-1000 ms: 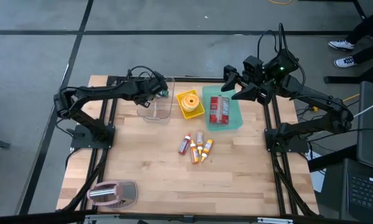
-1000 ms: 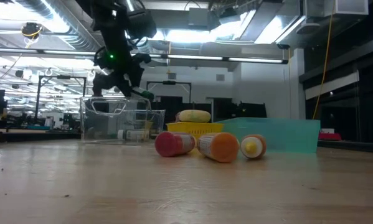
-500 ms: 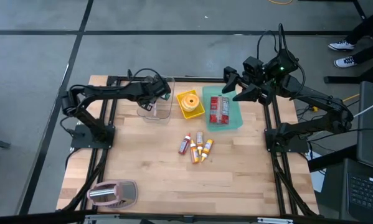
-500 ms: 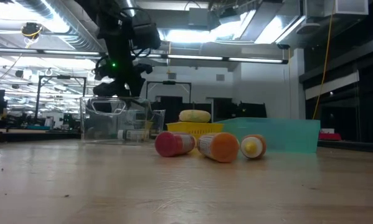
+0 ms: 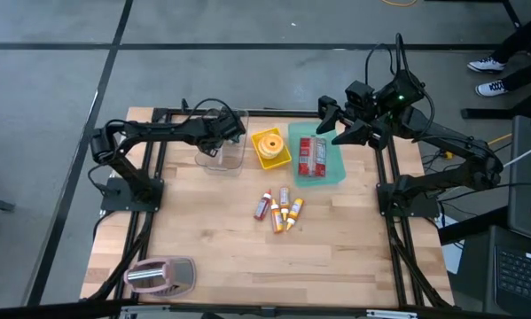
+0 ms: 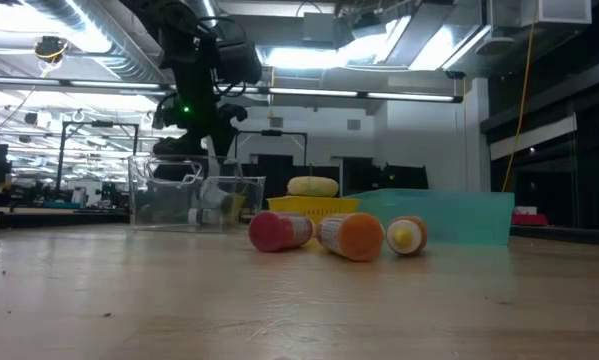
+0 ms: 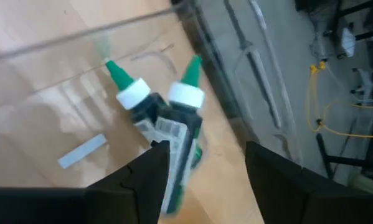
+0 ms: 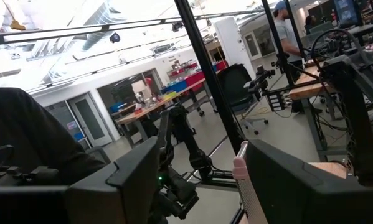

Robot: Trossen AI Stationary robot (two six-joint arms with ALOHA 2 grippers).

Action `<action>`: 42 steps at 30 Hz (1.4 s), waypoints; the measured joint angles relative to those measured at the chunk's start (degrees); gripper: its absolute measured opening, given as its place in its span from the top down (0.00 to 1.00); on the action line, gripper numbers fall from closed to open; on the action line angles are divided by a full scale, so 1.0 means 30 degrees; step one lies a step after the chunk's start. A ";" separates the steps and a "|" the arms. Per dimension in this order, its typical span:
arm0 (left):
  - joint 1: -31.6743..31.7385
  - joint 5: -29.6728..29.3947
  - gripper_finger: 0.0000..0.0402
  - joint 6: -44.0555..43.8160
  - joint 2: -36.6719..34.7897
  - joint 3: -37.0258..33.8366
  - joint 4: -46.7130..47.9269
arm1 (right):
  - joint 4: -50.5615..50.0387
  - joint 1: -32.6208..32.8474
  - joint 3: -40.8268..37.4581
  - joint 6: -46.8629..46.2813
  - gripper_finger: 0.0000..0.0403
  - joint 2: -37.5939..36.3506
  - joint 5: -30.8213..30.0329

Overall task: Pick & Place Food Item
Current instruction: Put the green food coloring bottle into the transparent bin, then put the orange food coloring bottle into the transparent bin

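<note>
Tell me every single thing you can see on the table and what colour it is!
Clear plastic bin: one, see-through, far left part of the table, under the left gripper.
Green-capped bottles: two, dark with white collars and green tips, lying in the clear bin.
Yellow tray: one, yellow, middle far side, holding a round yellow food item.
Teal tray: one, teal, right of the yellow tray, holding red packets.
Small bottles: four, red, orange and yellow, table centre.
Pink object: one, pink and grey, near left corner.
Wooden table: one, light wood.
Left gripper: black, open, over the clear bin.
Right gripper: black, open, raised by the teal tray.
</note>
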State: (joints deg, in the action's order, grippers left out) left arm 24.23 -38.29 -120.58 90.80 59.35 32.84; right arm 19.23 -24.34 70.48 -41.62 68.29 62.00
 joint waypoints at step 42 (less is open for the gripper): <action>-0.3892 0.1616 0.53 4.2513 -0.2644 1.0365 0.1180 | -0.0002 0.0132 0.0000 0.1258 0.41 0.0000 -0.6510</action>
State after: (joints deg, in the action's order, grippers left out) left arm 12.56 -33.45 6.96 82.87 90.45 36.38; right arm 19.22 -23.94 70.48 -37.85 68.29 42.47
